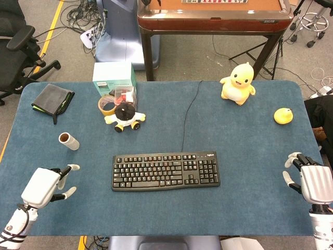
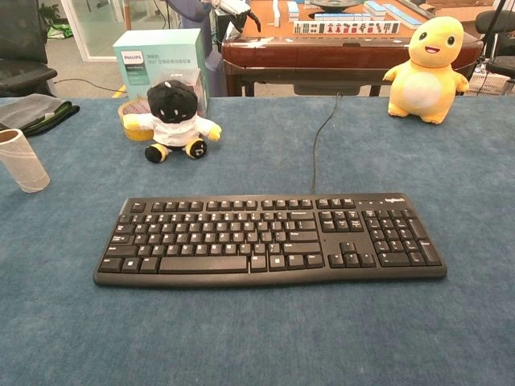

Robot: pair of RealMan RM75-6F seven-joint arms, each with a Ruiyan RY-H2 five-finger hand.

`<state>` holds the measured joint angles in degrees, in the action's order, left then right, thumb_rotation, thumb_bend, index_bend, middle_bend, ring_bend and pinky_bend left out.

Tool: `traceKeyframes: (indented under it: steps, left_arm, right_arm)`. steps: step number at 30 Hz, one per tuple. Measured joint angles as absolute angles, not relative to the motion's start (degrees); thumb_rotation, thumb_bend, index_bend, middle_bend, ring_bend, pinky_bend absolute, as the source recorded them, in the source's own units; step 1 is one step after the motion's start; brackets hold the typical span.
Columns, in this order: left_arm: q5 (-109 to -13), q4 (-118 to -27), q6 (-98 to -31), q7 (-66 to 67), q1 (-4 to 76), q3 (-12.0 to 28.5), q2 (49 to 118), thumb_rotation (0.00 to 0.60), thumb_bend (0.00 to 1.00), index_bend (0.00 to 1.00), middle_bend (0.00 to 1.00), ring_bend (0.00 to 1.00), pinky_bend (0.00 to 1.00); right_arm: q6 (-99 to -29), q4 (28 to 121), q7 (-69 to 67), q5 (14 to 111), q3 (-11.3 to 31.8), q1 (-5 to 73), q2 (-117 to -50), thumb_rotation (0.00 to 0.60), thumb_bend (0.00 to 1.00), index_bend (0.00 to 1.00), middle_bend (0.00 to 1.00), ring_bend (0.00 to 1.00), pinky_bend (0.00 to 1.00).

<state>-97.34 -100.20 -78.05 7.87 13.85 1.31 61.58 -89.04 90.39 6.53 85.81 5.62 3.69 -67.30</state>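
A black keyboard point(image 1: 165, 170) point(image 2: 269, 238) lies in the middle of the blue table mat point(image 1: 244, 135), its cable running to the far edge. My left hand point(image 1: 46, 185) hovers over the mat's near left corner, fingers apart toward the keyboard, holding nothing. Near the right edge my right hand point(image 1: 307, 179) hangs with its fingers spread and empty. Neither hand shows in the chest view. A cardboard tube stands upright just beyond the left hand.
A black plush toy point(image 1: 125, 116) point(image 2: 172, 119), a tape roll point(image 1: 107, 105) and a teal box point(image 1: 114, 77) point(image 2: 158, 56) stand at the back left. A grey cloth point(image 1: 52, 99) lies far left. A yellow duck plush point(image 1: 238, 83) point(image 2: 426, 68) and small yellow toy point(image 1: 282, 115) sit back right.
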Motion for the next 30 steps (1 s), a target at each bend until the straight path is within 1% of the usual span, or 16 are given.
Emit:
traceKeyframes:
  steps: [6,10,15,18,23,30]
  left_arm:
    - [-95.1,-105.2,-69.0,16.0,18.0,1.5,60.3,0.6,0.29,0.17,0.86,0.76,0.9]
    - [-91.9,-107.9,-64.2,21.9,20.8,2.2,60.8,0.6,0.29,0.13,0.86,0.77,0.9]
    - [-87.3,-109.8,-59.3,26.4,24.2,3.1,62.1,0.6,0.29,0.11,0.86,0.77,0.9]
    - [-84.5,-110.0,-57.4,27.8,25.7,3.7,63.1,0.6,0.29,0.11,0.86,0.77,0.9]
    - [-80.4,-109.6,-55.1,29.4,27.7,4.1,64.5,0.6,0.29,0.11,0.86,0.77,0.9]
    - [-76.3,-109.6,-53.6,33.3,29.3,3.0,65.7,0.6,0.29,0.13,0.87,0.77,0.9]
  right_arm:
    - [-89.3,90.5,6.5,85.7,5.5,3.4,-67.2,0.6,0.29,0.55,0.38,0.45,0.68]
    - [-89.2,90.5,6.7,85.3,5.6,3.3,-67.2,0.6,0.29,0.55,0.38,0.45,0.68]
    - [-88.9,90.4,7.0,85.0,5.6,3.3,-67.2,0.6,0.29,0.55,0.38,0.45,0.68]
    - [-88.6,90.4,7.1,84.8,5.7,3.3,-67.3,0.6,0.29,0.55,0.38,0.45,0.68]
    - [-88.3,90.4,7.0,84.5,5.8,3.4,-67.2,0.6,0.29,0.55,0.38,0.45,0.68]
    - [-88.1,90.5,7.0,84.3,5.8,3.4,-67.0,0.6,0.29,0.55,0.38,0.45,0.68]
